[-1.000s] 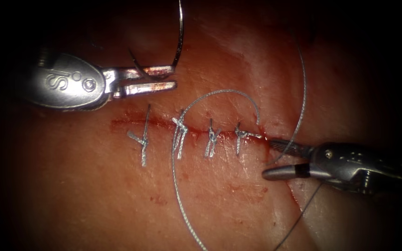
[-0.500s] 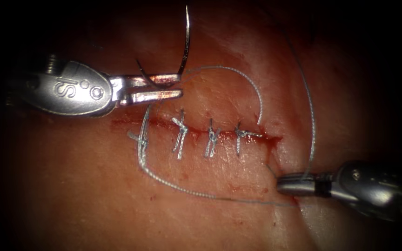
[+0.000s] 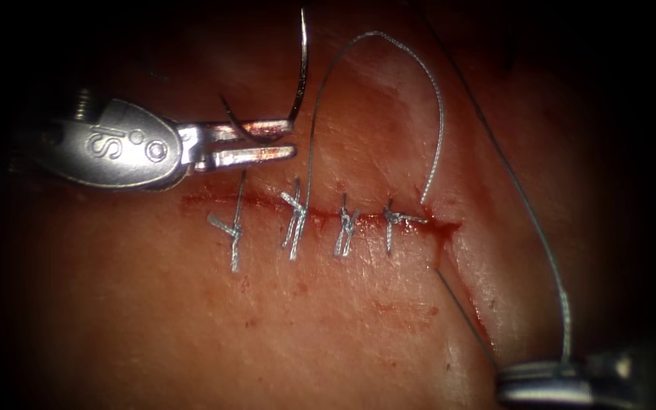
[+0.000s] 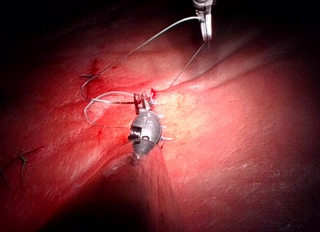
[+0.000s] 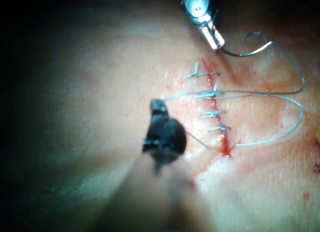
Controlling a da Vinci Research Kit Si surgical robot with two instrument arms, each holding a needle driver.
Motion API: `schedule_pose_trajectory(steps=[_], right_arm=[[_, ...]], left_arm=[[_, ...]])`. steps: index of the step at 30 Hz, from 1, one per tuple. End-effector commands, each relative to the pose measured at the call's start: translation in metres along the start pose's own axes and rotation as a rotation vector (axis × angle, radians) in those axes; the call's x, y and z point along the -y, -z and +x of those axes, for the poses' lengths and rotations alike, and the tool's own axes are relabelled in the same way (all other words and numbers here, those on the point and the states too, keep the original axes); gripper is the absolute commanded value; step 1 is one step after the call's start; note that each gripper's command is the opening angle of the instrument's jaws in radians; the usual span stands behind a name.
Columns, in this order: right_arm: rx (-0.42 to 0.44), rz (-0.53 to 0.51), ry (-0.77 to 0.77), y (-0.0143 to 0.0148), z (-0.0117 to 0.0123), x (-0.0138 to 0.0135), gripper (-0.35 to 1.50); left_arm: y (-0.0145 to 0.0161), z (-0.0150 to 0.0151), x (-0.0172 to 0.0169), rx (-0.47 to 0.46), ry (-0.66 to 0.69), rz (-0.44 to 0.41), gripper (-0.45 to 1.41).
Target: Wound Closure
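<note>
Though the right arm's steel needle driver (image 3: 563, 383) sits at the dark bottom-right edge of the endoscope view, half cut off, its jaws read as clamped on the thin grey braided thread (image 3: 373, 35); the exact grip point is hard to make out. In its own wrist view that tool is a dark blob, jaw detail lost.

The left arm's silver needle driver (image 3: 286, 140) sits just above the left end of the cut. Its jaws are closed on the curved steel needle (image 3: 301, 68) near the lower end of its curve. The needle rises from the jaws clear of the tissue, and its upper end is in view, just below the top edge of the frame, but I can't tell tip from tail.

The thin red horizontal cut (image 3: 320, 212) in the pale pink pork tissue (image 3: 153, 319) carries four grey knotted stitches (image 3: 343, 228). The thread leaves the tissue at the cut's right end, arcs high, then drops across the second stitch. A second, taut strand runs from the dark top down to the right tool, well right of the cut. Red fluid (image 3: 442, 225) pools at the right end.
</note>
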Motion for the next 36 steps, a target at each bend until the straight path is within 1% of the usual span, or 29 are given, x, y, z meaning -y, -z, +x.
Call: schedule_pose_trajectory(steps=[1,2,3,4,5,7,10,15,16,17,18,20,21,22,24,26,30,36], right_arm=[[-0.005,0.001,0.02,-0.0009,-0.0002,-0.0001,-0.28],[-0.005,-0.009,0.025,-0.001,-0.0002,-0.0003,0.22],[-0.005,-0.034,0.024,-0.001,-0.0004,-0.0007,0.89],[-0.005,-0.052,0.024,-0.001,-0.0006,-0.0011,1.18],[-0.005,-0.089,0.032,-0.001,-0.0015,-0.0021,1.41],[-0.004,-0.105,0.041,-0.0009,-0.0026,-0.0029,1.46],[0.008,-0.111,0.067,-0.0009,-0.0048,-0.0043,1.46],[0.085,-0.136,0.114,-0.0015,-0.0091,-0.0068,1.46],[0.088,-0.14,0.118,-0.0017,-0.0098,-0.0072,1.46],[0.093,-0.146,0.131,-0.0023,-0.0116,-0.008,1.4],[0.093,-0.151,0.097,-0.0029,-0.0132,-0.0086,1.26],[0.089,-0.149,0.058,-0.0035,-0.0151,-0.0093,1.21],[0.095,-0.156,0.037,-0.0042,-0.0168,-0.01,1.19],[0.1,-0.16,0.029,-0.0044,-0.0173,-0.0103,1.18],[0.098,-0.178,0.021,-0.0049,-0.0179,-0.0108,1.18],[0.095,-0.201,0.014,-0.0053,-0.018,-0.0115,1.19],[0.05,-0.259,-0.008,-0.0063,-0.0171,-0.0134,1.19],[0.034,-0.302,-0.03,-0.0082,-0.0166,-0.0151,1.23]], left_arm=[[-0.0006,-0.0004,-0.0001,-0.003,-0.002,-0.002,-0.45],[-0.0006,-0.0004,0.0,-0.003,-0.002,-0.003,-0.45],[-0.0006,-0.0005,0.0,-0.003,-0.003,-0.003,-0.45],[-0.0005,-0.0006,0.0001,-0.004,-0.003,-0.004,-0.45],[-0.0004,-0.0007,0.0002,-0.005,-0.003,-0.006,-0.45],[-0.0002,-0.0008,0.0004,-0.007,-0.004,-0.008,-0.45],[0.0001,-0.001,0.0006,-0.007,-0.005,-0.009,-0.45],[0.0005,-0.0015,0.0011,-0.003,0.006,-0.005,-0.45],[0.0005,-0.0016,0.0011,-0.003,0.005,-0.005,-0.45],[0.0005,-0.0017,0.0011,-0.003,0.005,-0.005,-0.45],[0.0005,-0.0017,0.001,-0.003,0.004,-0.004,-0.45],[0.0005,-0.0017,0.001,-0.002,0.004,-0.004,-0.45],[0.0005,-0.0017,0.001,-0.002,0.004,-0.004,-0.45],[0.0004,-0.0017,0.001,-0.002,0.004,-0.003,-0.45],[0.0004,-0.0018,0.0009,-0.002,0.003,-0.002,-0.45],[0.0003,-0.0019,0.0007,-0.001,0.002,-0.001,-0.45],[-0.0001,-0.0019,0.0005,0.001,0.006,0.003,-0.45],[-0.0003,-0.002,0.0002,0.003,0.01,0.008,-0.45]])
